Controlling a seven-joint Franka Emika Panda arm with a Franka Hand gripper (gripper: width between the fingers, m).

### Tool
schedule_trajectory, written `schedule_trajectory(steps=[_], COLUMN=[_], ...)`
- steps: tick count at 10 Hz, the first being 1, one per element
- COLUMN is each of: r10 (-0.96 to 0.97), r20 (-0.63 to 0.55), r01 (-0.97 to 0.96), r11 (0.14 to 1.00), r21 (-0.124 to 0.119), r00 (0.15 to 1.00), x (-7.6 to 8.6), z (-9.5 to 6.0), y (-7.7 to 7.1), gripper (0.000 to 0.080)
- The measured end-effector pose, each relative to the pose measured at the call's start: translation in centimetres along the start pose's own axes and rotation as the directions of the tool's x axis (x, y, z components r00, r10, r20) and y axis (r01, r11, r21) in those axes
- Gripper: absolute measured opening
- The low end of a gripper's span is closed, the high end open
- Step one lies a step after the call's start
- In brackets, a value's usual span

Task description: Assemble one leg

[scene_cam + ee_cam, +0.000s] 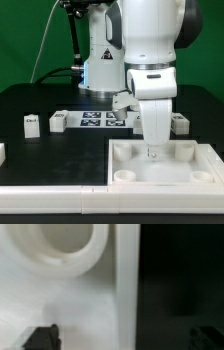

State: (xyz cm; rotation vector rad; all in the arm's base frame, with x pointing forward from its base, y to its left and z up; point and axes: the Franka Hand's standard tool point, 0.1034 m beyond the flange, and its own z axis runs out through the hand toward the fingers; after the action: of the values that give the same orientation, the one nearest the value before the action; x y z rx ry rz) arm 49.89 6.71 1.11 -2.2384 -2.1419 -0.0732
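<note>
My gripper [153, 152] points down over the far edge of the large white tray-like piece [135, 175]. It is open and holds nothing. In the wrist view the gripper [123, 338] straddles the tray's edge. One dark fingertip [42, 337] is over the white tray [70, 297], the other over the black table. A round socket [62, 243] in the tray lies ahead of the fingers. Small white legs with code tags stand on the table: two at the exterior view's left [32, 123] [58, 120] and two at its right [180, 122], one partly behind the gripper.
The marker board [97, 120] lies on the black table behind the tray, in front of the robot base [100, 65]. A white piece [2, 152] shows at the exterior view's left edge. A raised white rim [50, 190] runs along the front.
</note>
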Motion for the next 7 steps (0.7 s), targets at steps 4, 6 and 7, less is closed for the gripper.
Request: schedule_trajectory(steps=[4,6,7], r10=[0.119,0.13,0.155], r20=[0.023,0.025,0.025], r01=[-0.119,-0.13,-0.155], r11=[0.993,0.991,0.988], r21=[-0.015,-0.012,-0.011], r00=[0.993,0.991,0.988], x=[0.3,0.4,0.3], z=[-4.0,-4.1,-4.0], y=[-1.9,-2.5,-2.4], gripper=[0.0649,0.0649,0.0649])
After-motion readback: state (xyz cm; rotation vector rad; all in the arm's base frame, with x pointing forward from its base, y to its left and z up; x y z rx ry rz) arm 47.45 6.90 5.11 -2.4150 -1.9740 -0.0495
